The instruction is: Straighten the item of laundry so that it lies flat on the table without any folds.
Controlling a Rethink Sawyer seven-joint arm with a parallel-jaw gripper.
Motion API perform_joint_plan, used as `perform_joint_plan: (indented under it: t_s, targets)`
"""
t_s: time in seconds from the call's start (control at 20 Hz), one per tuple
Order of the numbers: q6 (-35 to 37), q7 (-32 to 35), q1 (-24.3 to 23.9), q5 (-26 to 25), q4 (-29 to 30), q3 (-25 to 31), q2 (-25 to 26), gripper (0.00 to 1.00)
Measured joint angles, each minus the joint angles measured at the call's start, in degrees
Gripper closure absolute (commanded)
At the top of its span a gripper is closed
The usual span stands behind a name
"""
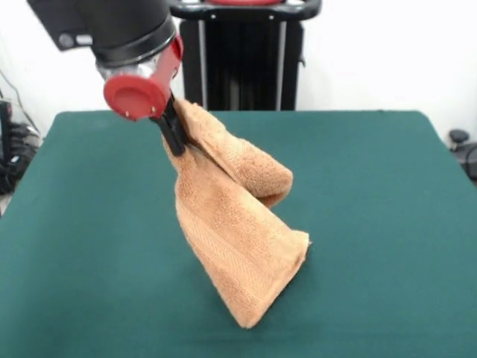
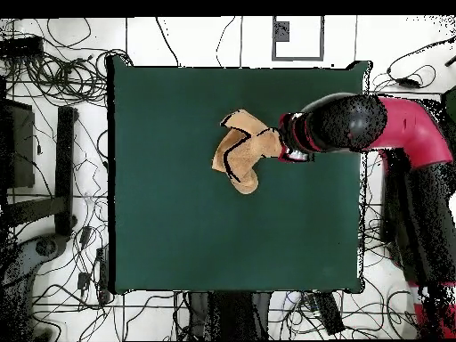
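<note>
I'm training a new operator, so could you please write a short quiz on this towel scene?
1. True or false: the towel lies fully flat on the table.
2. What is the hand gripping?
3. The towel's lower end: A) rests on the table, B) hangs off the table's edge, C) lies under the pedestal.

Key:
1. False: it is lifted and folded.
2. An upper part of the towel.
3. A.

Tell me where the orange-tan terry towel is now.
Front view: the orange-tan terry towel hangs left of centre from the end effector, its lower end touching the dark green felt table.
</note>
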Motion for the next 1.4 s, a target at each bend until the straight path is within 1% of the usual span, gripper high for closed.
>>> perform_joint_plan:
  t_s: [0.2, 0.3, 0.45, 0.5, 0.6, 0.7, 0.85, 0.95, 1.2, 1.4]
  targets:
    - [-8.28, 6.73, 0.16, 1.84, 6.7, -2.73, -5.63, 1.0]
    - [-12.52, 11.18, 0.56, 2.78, 10.05, -4.52, -8.43, 1.0]
    - [-16.78, 16.33, 1.47, 3.52, 13.2, -6.95, -11.11, 1.0]
    - [-18.85, 19.15, 2.26, 3.75, 14.67, -8.49, -12.4, 1.0]
    - [-24.52, 28.21, 5.77, 4.08, 18.69, -14.01, -15.97, 1.0]
    - [-28.14, 35.07, 8.64, 4.45, 21.58, -17.9, -18.27, 1.0]
    - [-32.53, 42.93, 11.28, 5.6, 25.34, -21.51, -20.62, 1.0]
    - [-35.48, 47.43, 12.07, 6.93, 27.98, -23.07, -21.86, 1.0]
    - [-41.5, 53.33, 11.84, 9.09, 33.4, -25.41, -23.48, 1.0]
    - [-44.66, 53.76, 10.72, 9.37, 36.4, -26.39, -24.14, 1.0]
